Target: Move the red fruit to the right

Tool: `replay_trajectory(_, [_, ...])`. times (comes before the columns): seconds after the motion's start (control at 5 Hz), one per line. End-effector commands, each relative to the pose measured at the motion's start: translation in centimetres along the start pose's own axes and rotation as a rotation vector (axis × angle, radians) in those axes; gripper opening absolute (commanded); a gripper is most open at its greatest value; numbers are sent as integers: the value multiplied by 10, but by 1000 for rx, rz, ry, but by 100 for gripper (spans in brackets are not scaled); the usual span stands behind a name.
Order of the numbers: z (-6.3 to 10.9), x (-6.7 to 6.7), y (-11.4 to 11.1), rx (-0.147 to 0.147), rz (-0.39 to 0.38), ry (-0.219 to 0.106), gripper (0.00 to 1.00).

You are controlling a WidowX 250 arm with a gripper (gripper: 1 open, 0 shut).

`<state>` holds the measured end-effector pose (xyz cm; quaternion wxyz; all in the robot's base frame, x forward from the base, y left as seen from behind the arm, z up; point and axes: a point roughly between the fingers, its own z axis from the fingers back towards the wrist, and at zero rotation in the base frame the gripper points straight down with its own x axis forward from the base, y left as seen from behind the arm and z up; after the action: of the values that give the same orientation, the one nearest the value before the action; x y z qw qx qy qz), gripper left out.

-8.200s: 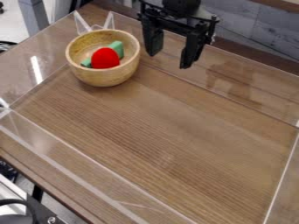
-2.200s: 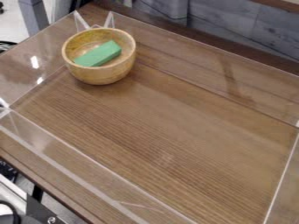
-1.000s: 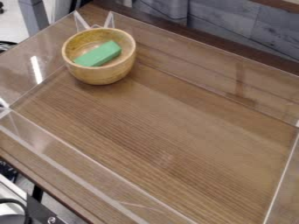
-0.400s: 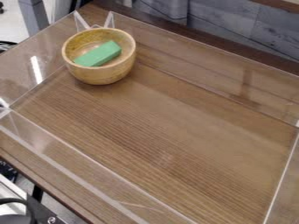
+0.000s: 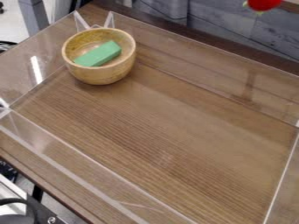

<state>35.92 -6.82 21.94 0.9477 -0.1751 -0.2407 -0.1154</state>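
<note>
The red fruit (image 5: 264,4) is well to the right of the wooden bowl (image 5: 100,72), and farther back than it, cut off by the top edge of the view. The gripper is closed but out of view, so where the fruit sits relative to its fingertips cannot be told, nor whether they are clenched on it. Whether the fruit hangs in the air or rests on something is also unclear. The green block (image 5: 97,54) lies inside the bowl, and the wooden table (image 5: 163,131) extends to the bowl's right and in front of it.
</note>
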Motion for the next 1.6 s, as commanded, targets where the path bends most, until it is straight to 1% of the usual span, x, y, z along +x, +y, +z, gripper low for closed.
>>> replay_trajectory(0.0, [17,-4,6,22,11,-63,0])
replay_trajectory(0.2, [14,-18,21,43,50,-56,0])
replay_trajectory(0.4, [16,-52,42,97,85,-47,0])
replay_trajectory(0.6, [28,-87,65,117,47,-7,0])
replay_trajectory(0.8, [39,-125,86,133,16,42,0])
replay_trajectory(1.0, [43,-156,105,140,9,76,0])
replay_trajectory(1.2, [42,-180,123,153,31,100,0])
replay_trajectory(1.4, [26,-204,135,124,-12,135,0])
